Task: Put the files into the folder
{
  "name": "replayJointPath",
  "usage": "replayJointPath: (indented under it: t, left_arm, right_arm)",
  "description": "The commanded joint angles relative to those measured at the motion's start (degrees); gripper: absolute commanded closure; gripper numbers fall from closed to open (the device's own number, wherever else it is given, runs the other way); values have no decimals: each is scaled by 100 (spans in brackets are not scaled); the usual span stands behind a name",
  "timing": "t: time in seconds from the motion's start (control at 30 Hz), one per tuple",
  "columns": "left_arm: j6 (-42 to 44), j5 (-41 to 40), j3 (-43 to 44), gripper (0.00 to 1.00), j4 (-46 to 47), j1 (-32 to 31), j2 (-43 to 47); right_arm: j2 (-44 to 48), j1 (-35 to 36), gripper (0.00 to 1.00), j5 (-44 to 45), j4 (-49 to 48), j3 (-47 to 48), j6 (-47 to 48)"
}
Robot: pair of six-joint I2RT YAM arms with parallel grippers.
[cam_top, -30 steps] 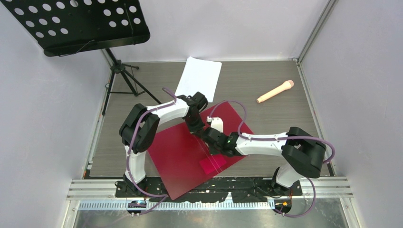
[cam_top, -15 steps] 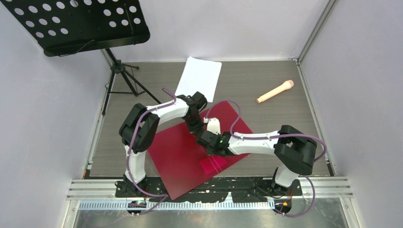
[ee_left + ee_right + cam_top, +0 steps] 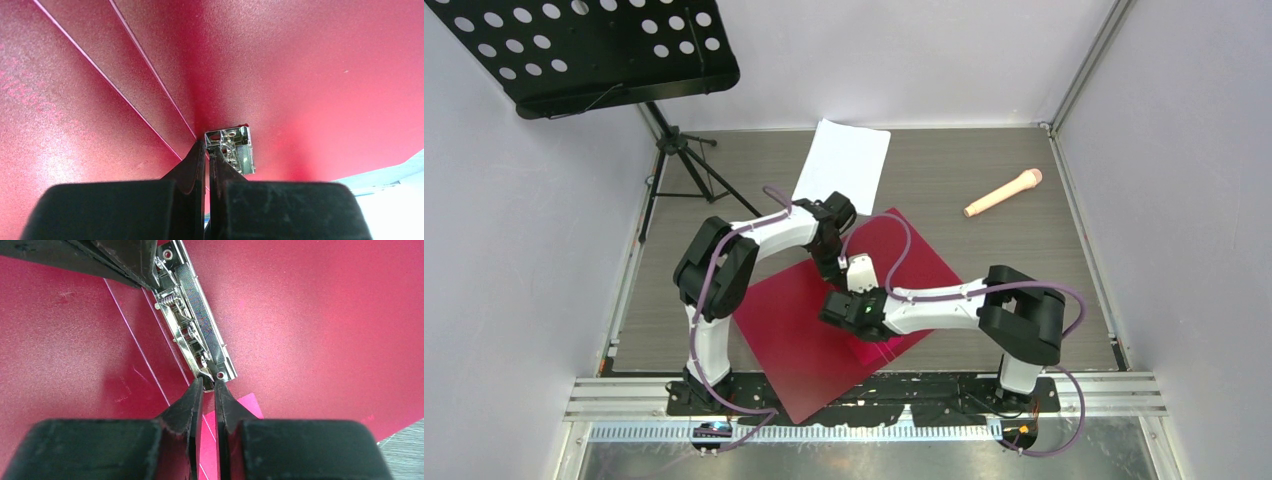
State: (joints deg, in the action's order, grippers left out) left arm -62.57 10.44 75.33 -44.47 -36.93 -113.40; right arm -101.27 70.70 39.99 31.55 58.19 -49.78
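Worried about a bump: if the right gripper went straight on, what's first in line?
The metal spine clip, its near end apparently between the right gripper's tips; beyond that, the left gripper.

Right end effector (image 3: 208, 385): fingers almost together with only a thin gap, tips at the near end of the metal clip (image 3: 197, 325), a small lever tab between them. Clip runs diagonally up-left along the spine of the open red folder (image 3: 325, 330). Left end effector (image 3: 117, 257) sits against the clip's far end, top left. Pink patch (image 3: 246, 407) lies just below the clip's near end, beside the right fingertip. Grey bench (image 3: 407, 447) shows in the bottom-right corner.
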Motion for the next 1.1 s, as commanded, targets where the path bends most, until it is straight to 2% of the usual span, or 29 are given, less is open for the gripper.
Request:
replayJointPath:
  t: [0.0,0.5,0.63,0.73,0.8,0.97,1.07]
  left_arm:
    - [383,-860,-664,100,-701,103,-657]
    - [531,-469,-1207,100,-562,582,-401]
    - [505,-642,-1209,100,-649,591,-356]
    - [492,-674,-1217,100,-650,590,-383]
    - [482,-699,-1257,100,-618,582,-347]
    - [517,-839,-1231,100,-654,575,-217]
    - [675,-992,-1012,100,-741,507,-74]
  right_arm:
    - [-480,-18,93,696,826,-120,-60]
    - [-1936,171,92,1273,1323,230,-558]
    - [-1758,118,78,1272,991,-60,-672]
    - [-1575,-40,58,1130,384,-384,-618]
    - [-1249,-176,49,920,-200,-673,-478]
    - [-529,-362,39,418,-1065,-1120,-165]
    - [224,-368,34,176,-1505,-1470,33]
